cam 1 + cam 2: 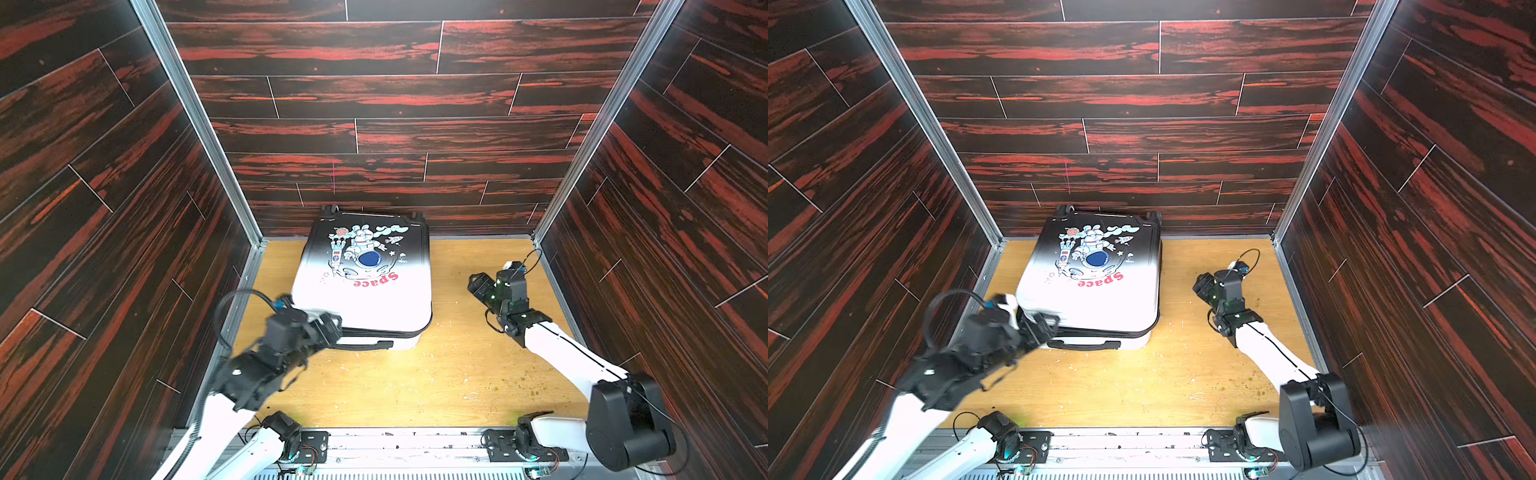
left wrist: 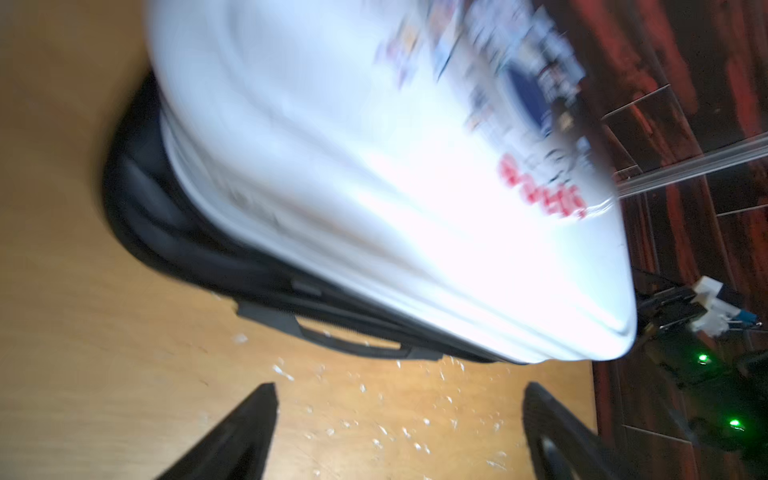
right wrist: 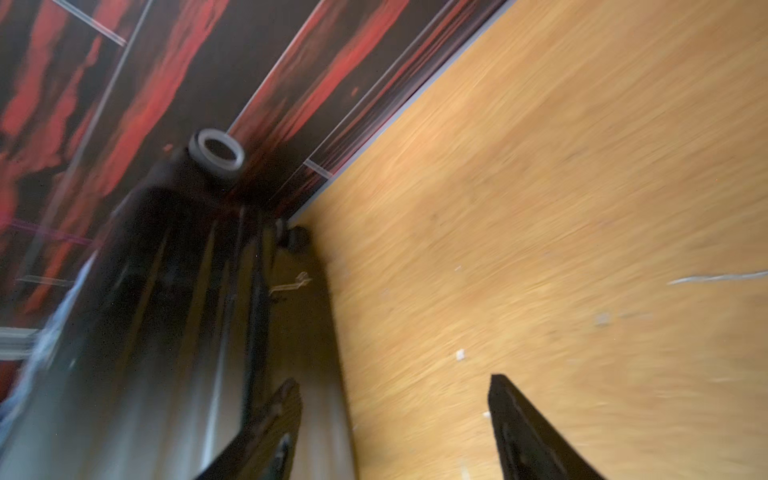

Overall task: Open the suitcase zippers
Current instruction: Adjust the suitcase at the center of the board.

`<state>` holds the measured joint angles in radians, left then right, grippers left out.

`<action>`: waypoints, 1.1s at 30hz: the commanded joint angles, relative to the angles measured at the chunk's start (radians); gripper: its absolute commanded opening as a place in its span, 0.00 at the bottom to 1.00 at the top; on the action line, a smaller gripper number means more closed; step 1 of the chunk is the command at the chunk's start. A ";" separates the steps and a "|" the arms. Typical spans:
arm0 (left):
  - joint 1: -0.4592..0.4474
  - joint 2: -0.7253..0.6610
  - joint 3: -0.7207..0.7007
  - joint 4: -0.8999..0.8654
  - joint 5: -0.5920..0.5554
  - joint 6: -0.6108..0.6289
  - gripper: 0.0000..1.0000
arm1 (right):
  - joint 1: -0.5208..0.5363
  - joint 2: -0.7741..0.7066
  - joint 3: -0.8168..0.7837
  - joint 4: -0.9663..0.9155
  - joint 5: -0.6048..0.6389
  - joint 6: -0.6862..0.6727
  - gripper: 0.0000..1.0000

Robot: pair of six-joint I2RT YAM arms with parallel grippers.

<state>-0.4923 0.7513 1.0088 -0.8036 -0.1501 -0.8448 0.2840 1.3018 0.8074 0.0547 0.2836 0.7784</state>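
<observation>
suitcase: lies flat on table, printed shell up; just ahead of the left gripper tips, well off to the side of the right gripper.
left jaws: spread wide, nothing btw. them; handle sits straight ahead of the gap, untouched.
right jaws: spread, only bare table btw. them; one finger overlaps the suitcase's dark side in the wrist view, but both top views show them apart.
zippers: thin dark track round the seam btw. the two shell halves, nearest run just past the left tips. Pulls too small/blurred to find. Seam maybe parted at the near corner; blur too heavy to be sure.
handling: shell looks hard, glossy, stiff, so slippery for pads; prob. light, likely to slide if tugged. Best hold: pinch a pull, brace shell w/ other gripper.
axis: long axis runs from the left jaws away to the back wall; wheel end far, handle end near.
</observation>
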 commanded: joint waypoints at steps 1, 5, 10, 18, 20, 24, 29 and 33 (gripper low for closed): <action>0.038 0.147 0.148 -0.173 -0.260 0.173 1.00 | 0.006 -0.041 0.074 -0.117 0.093 -0.139 0.75; 0.274 0.363 0.268 -0.031 -0.208 0.187 1.00 | 0.006 -0.006 0.207 -0.121 -0.128 -0.212 0.93; 0.406 0.625 0.377 0.123 -0.144 0.215 1.00 | 0.007 0.126 0.371 -0.161 -0.375 -0.221 0.98; 0.445 0.792 0.319 0.313 0.330 0.149 1.00 | 0.002 0.396 0.593 -0.174 -0.752 -0.206 0.98; 0.443 0.728 0.183 0.449 0.448 0.069 1.00 | 0.000 0.461 0.645 -0.167 -0.834 -0.196 0.99; 0.376 0.622 0.022 0.555 0.543 -0.026 1.00 | 0.000 0.565 0.746 -0.165 -0.995 -0.183 0.98; 0.173 0.499 -0.126 0.683 0.561 -0.131 1.00 | 0.020 0.683 0.887 -0.250 -1.181 -0.233 0.95; -0.084 0.465 -0.131 0.860 0.521 -0.172 1.00 | 0.081 0.798 1.084 -0.481 -1.243 -0.405 0.93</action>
<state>-0.3443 1.2137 0.8669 -0.1543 0.0959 -0.8967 0.2199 2.0453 1.7927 -0.2276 -0.6102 0.4690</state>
